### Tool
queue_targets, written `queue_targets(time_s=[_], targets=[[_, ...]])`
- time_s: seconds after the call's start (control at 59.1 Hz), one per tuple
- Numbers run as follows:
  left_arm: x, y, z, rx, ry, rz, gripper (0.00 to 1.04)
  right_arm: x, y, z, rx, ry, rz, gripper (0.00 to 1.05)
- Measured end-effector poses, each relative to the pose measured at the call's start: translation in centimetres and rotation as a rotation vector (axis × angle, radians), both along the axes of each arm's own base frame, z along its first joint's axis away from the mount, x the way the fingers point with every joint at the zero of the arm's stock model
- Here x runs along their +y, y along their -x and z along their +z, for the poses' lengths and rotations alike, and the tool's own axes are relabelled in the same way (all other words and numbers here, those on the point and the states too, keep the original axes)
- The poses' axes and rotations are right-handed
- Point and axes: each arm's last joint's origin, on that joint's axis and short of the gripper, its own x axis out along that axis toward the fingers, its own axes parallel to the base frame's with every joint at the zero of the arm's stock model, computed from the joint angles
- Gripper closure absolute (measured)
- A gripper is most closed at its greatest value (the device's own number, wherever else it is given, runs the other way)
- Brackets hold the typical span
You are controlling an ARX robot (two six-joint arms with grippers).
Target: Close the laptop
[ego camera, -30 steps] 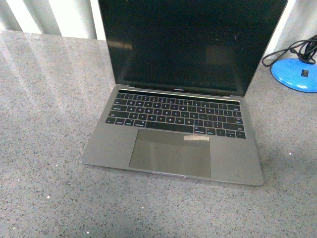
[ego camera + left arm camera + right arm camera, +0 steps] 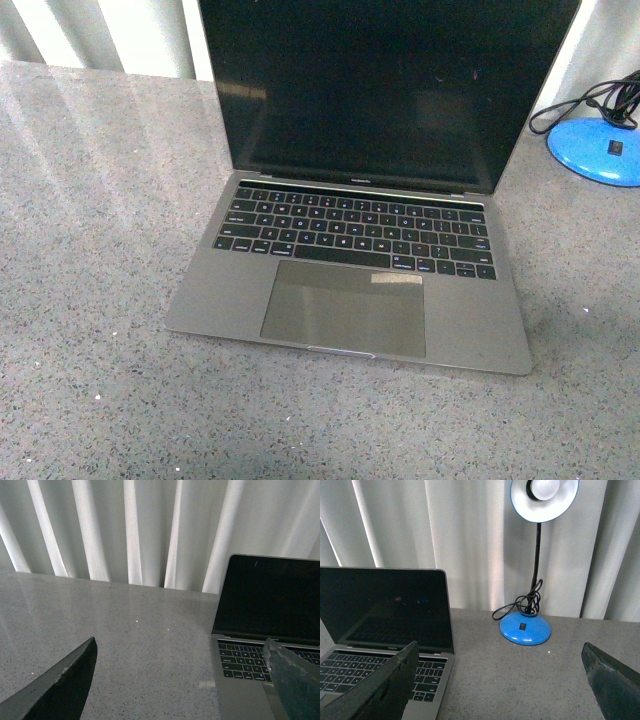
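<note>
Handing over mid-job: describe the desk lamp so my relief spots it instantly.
Start at the grey speckled table before the white curtain. An open laptop sits mid-table; to its right, near the curtain, stands the lamp. It alone is bright blue: round base, black cord coiled on it, thin black neck.

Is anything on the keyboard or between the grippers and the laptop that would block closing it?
Nothing visible. The thin grey metal laptop has a bare black keyboard and trackpad; left gripper and right gripper both see it unblocked. The blue desk lamp stands aside.

Left claw (image 2: 180, 645), right claw (image 2: 500, 645): matte black, wedge-shaped, rough edges.
</note>
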Motion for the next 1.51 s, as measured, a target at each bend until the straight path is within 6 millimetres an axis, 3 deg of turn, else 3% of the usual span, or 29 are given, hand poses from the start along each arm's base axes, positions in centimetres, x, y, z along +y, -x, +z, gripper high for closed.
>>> queue_targets(time_s=[0.457, 0.575, 0.812, 0.965, 1.236, 1.506], targets=[[0.0, 0.0, 0.0, 0.0, 0.0, 0.001, 0.07, 0.0, 0.0, 0.0, 0.0, 0.0, 0.0, 0.1], [0.4, -0.9, -0.4, 0.27, 0.027, 0.207, 0.07, -0.7, -0.7, -0.1, 0.367, 0.004, -0.147, 0.1], [-0.3, -4.2, 1.8, 0.248, -0.006, 0.041, 0.07, -2.0, -6.0, 1.3, 0.501, 0.069, -0.132, 0.1], [-0.9, -8.4, 4.7, 0.216, 0.001, -0.073, 0.07, -1.8, -11.9, 2.9, 0.529, 0.164, -0.069, 0.1], [-2.4, -13.4, 5.9, 0.194, 0.018, -0.134, 0.07, 0.5, -18.7, 4.6, 0.521, 0.286, 0.062, 0.1], [-4.4, -17.6, 5.4, 0.204, 0.003, -0.16, 0.07, 2.3, -22.8, 5.9, 0.486, 0.323, 0.116, 0.1]])
